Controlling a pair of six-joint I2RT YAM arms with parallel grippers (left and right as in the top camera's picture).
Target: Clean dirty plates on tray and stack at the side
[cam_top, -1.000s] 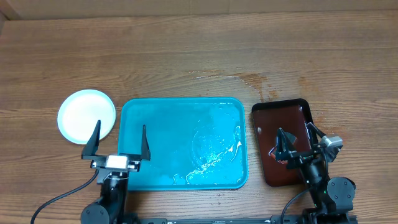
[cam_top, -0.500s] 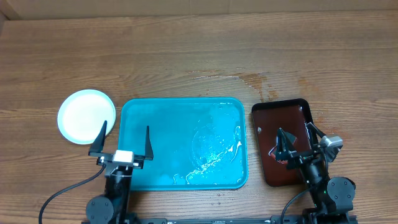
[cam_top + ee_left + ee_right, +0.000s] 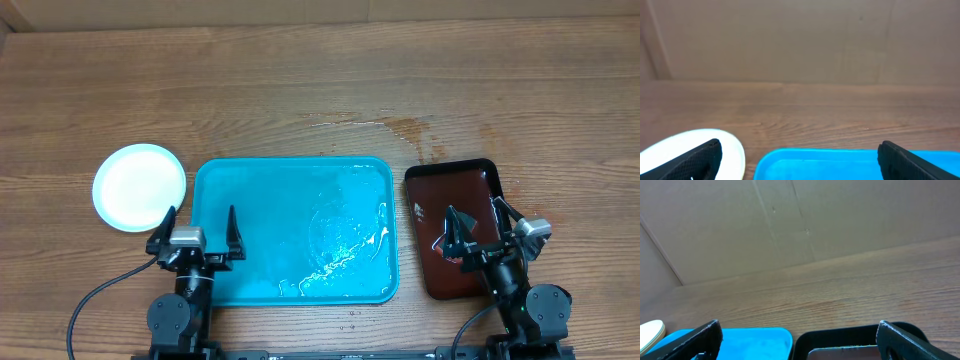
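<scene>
The turquoise tray lies at the table's front centre, wet and with no plates on it. A stack of plates with a pale blue-white one on top sits on the table left of the tray; it also shows in the left wrist view. My left gripper is open and empty over the tray's front left corner. My right gripper is open and empty over the dark red-brown tray. The left wrist view shows the tray's rim.
A dark red-brown tray with a black rim lies right of the turquoise tray, also in the right wrist view. Water spots wet the wood behind the trays. A cardboard wall stands at the table's far edge.
My left gripper has moved down and shifted slightly. The right arm, plates and trays have not moved.
</scene>
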